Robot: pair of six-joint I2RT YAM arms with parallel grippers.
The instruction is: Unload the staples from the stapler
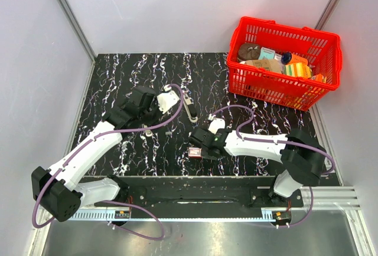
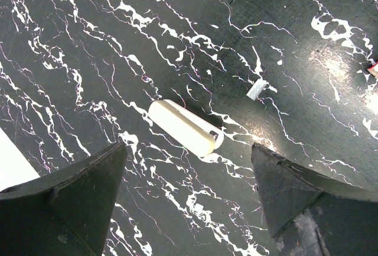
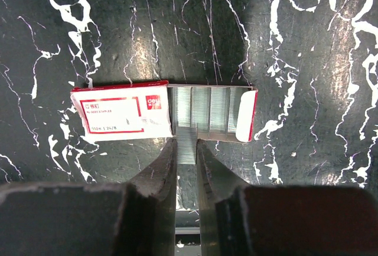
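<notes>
The stapler (image 1: 189, 107), slim, cream with a dark end, lies on the black marbled table just right of my left gripper (image 1: 158, 110). My left gripper (image 2: 188, 147) is open and empty above the table. A cream oblong piece (image 2: 186, 127) lies just beyond its fingertips, and a tiny silver bit (image 2: 256, 89) lies further out. My right gripper (image 1: 198, 145) is shut on a short silver strip of staples (image 3: 187, 144). Its far end touches the open tray of a red-and-white box (image 3: 124, 118), where more strips lie side by side.
A red basket (image 1: 322, 49) with several items stands at the back right. The red-and-white box (image 1: 194, 153) lies near the table's front edge. A grey piece (image 1: 147, 129) lies by the left arm. Grey walls enclose the table on three sides.
</notes>
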